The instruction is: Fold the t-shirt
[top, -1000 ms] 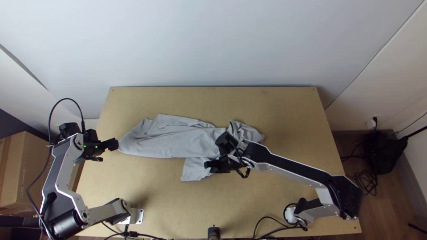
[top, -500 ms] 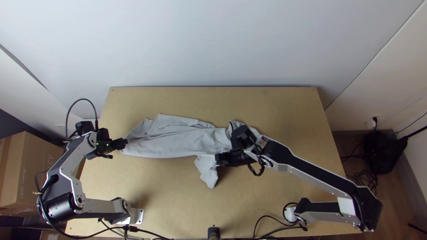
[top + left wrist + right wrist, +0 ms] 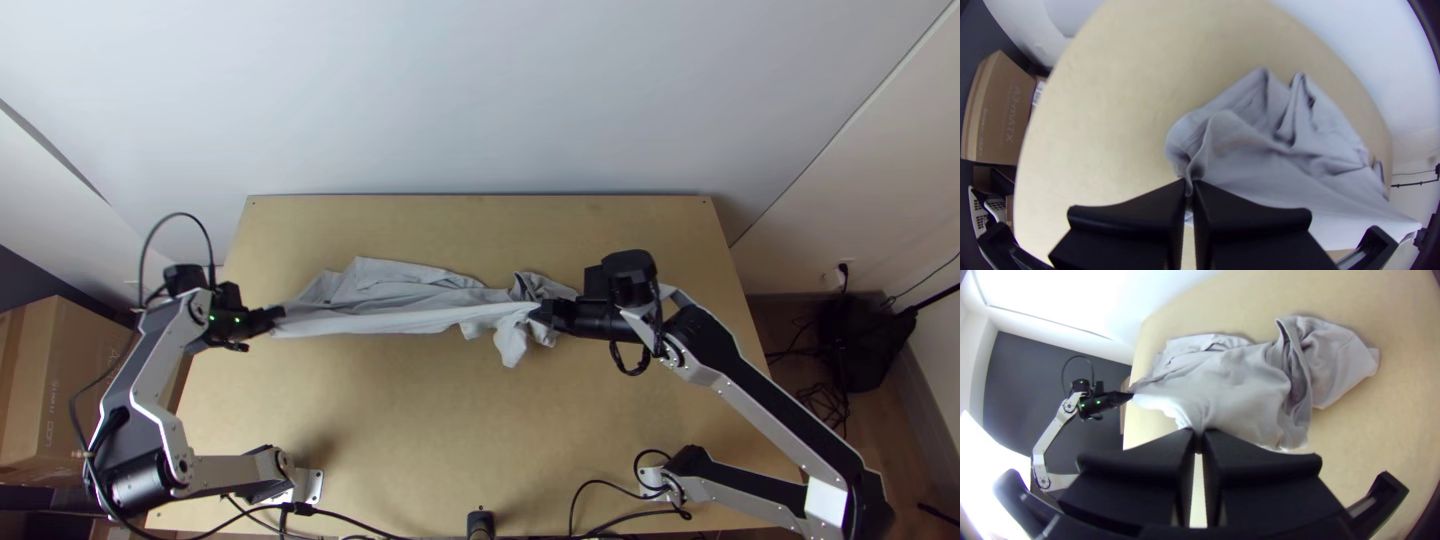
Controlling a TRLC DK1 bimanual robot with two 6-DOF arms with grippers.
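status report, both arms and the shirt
Left end effector shut on the t-shirt; right end effector shut on it too. Shirt bunched lengthwise, stretched between them. No obstruction seen.

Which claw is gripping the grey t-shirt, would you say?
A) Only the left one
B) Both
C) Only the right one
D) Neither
B: the left claw and the right claw each pinch the t-shirt, a strip of it drawn out between them.
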